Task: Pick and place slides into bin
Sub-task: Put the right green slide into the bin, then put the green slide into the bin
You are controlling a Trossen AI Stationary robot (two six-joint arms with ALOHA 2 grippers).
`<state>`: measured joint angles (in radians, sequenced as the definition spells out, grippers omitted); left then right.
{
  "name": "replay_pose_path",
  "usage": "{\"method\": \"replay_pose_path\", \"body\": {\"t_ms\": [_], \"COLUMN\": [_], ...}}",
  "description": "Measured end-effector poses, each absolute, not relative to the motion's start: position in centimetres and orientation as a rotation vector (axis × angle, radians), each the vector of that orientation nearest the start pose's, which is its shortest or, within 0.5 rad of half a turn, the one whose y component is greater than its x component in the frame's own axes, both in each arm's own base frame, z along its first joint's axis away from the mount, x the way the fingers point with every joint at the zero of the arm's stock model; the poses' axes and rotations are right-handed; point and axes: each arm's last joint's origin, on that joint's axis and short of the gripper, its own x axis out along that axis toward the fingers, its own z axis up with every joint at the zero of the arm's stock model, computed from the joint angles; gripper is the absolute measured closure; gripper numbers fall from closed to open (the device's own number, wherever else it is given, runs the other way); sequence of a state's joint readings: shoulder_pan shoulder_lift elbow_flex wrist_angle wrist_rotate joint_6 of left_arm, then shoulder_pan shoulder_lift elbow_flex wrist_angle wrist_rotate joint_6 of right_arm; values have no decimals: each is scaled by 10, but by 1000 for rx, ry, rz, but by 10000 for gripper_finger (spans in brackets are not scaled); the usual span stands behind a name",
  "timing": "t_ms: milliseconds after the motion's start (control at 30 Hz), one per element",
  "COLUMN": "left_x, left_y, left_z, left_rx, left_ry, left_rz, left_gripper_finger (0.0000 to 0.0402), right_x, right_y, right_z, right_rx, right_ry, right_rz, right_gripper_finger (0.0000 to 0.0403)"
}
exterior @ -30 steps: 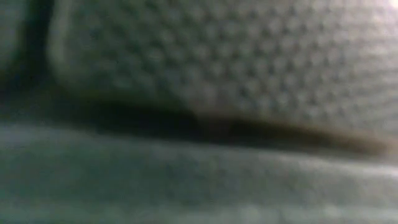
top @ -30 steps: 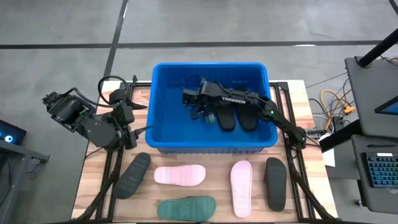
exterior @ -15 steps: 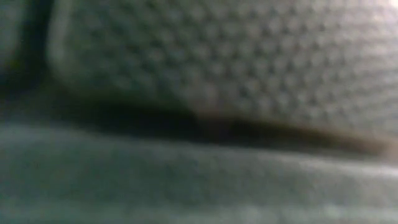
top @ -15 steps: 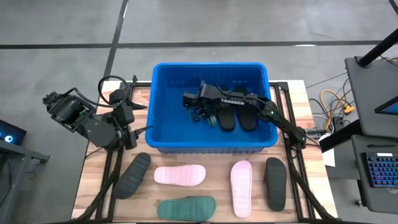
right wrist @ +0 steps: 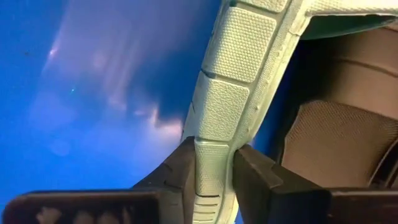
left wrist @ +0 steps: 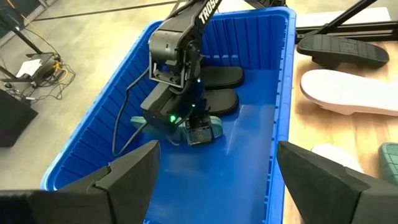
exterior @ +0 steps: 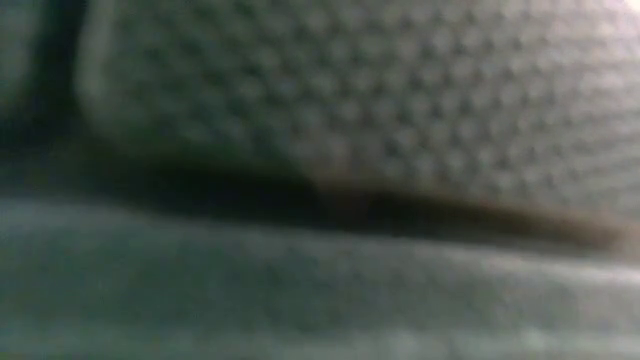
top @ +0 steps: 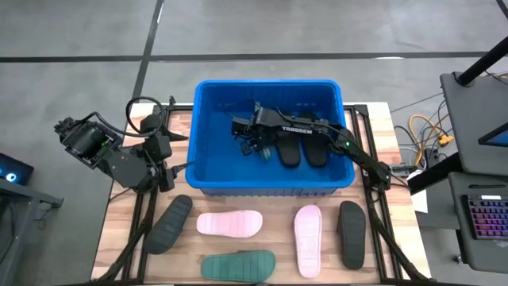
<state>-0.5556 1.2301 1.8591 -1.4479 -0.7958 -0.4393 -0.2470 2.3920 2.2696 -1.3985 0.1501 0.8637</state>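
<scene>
While my right gripper (right wrist: 214, 171) sits low inside the bin (top: 208, 184), its fingers pinch the edge of a dark green slide (right wrist: 239, 87), beside two black slides (top: 302, 144) lying right of it. My left gripper (left wrist: 217, 171) hangs spread wide, holding nothing, at the bin's left wall. Five slides lie on the near table (top: 119, 238).

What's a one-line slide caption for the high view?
Right gripper lowers a dark green slide into the blue bin beside two black ones; five slides wait on the table.
</scene>
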Motion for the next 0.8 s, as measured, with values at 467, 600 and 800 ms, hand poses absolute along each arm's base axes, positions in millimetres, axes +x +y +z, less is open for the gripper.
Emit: {"method": "replay_pose_path", "body": {"t_ms": [467, 600, 800], "left_x": [143, 143, 143], "left_y": [-64, -64, -65], "left_z": [481, 481, 480], "left_rx": [70, 60, 53], "left_ry": [566, 566, 574], "left_rz": [355, 356, 341], "left_gripper_finger": [96, 96, 96], "right_x": [464, 469, 470], "right_y": [-122, -124, -125], "right_z": [218, 219, 219], "right_rx": [781, 797, 802], "right_ry": [1218, 1173, 1156], "right_rz": [-846, -809, -802], "right_gripper_finger": [214, 198, 193]}}
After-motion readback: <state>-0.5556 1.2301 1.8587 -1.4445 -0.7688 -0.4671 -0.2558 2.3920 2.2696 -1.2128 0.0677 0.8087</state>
